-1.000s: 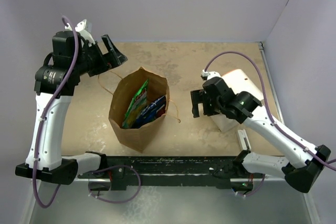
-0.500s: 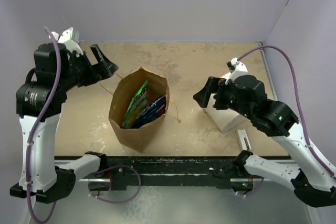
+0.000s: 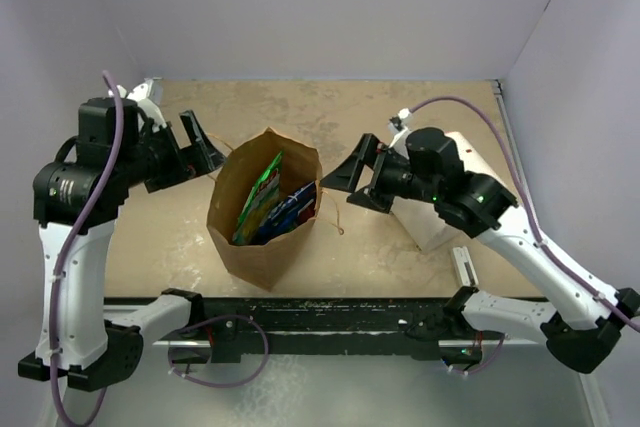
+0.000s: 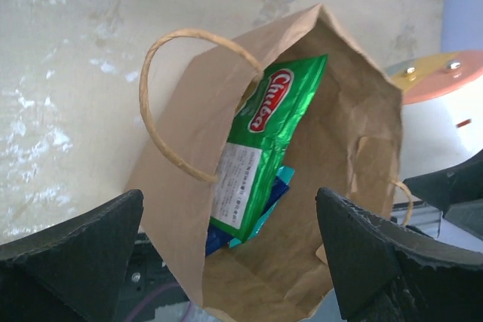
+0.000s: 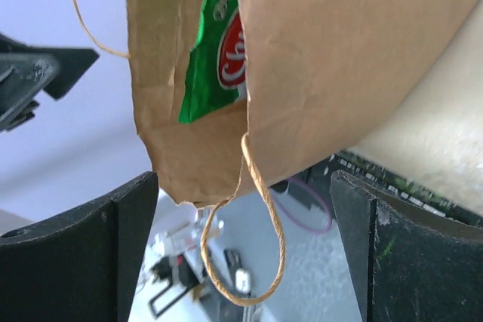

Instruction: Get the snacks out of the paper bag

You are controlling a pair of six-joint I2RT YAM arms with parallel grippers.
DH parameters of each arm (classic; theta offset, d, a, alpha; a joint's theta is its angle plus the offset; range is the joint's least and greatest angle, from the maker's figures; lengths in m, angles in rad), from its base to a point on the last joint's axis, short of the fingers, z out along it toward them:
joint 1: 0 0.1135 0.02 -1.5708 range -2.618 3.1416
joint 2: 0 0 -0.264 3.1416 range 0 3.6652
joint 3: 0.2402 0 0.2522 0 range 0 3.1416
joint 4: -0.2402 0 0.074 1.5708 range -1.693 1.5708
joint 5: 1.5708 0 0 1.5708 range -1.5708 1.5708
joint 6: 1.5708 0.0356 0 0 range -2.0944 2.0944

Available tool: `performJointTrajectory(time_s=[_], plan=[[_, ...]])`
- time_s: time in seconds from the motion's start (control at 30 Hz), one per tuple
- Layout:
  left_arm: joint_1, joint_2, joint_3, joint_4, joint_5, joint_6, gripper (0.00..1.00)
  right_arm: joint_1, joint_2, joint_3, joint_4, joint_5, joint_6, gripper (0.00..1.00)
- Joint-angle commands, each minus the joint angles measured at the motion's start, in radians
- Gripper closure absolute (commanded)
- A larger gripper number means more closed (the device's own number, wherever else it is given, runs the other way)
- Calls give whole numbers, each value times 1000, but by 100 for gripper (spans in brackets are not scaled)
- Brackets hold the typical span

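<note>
The brown paper bag stands open in the middle of the table, and also shows in the left wrist view and the right wrist view. Inside it stand snacks: a green "Chuba" packet and a dark blue packet. My left gripper is open and empty just left of the bag's mouth. My right gripper is open and empty just right of the bag, with the bag's twisted handle between its fingers.
A white box-like container with an orange top lies at the right, under my right arm, and shows in the left wrist view. The dark rail runs along the table's near edge. Grey walls close in the back and sides.
My right gripper has moved left toward the bag's right side. My left gripper has dropped lower and closer to the bag's left rim. The bag has not moved.
</note>
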Motion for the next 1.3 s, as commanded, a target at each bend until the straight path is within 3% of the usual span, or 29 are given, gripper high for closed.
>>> performJointTrajectory(time_s=[0.0,0.27,0.37,0.67,0.77,0.87,1.03,1.17,1.27], plan=[[3,42,-46,-51,-1,23,1,9,29,-47,101,-196,93,4],[4,17,-122,103,108,-30,0,67,41,-120,134,-283,30,21],[4,34,-159,160,144,-49,5,67,18,-137,113,-287,9,25],[41,69,-158,249,190,-90,29,67,26,-73,65,-283,-23,45],[48,72,-148,251,175,-92,37,66,38,-49,40,-273,-39,58],[50,63,-142,243,139,-81,43,66,38,-31,17,-253,-48,64],[50,68,-121,227,102,-60,58,65,43,7,-28,-222,-67,78],[50,87,-91,218,81,-42,74,63,59,44,-57,-209,-90,95],[52,111,-41,201,55,-21,85,63,87,84,-80,-196,-123,99]])
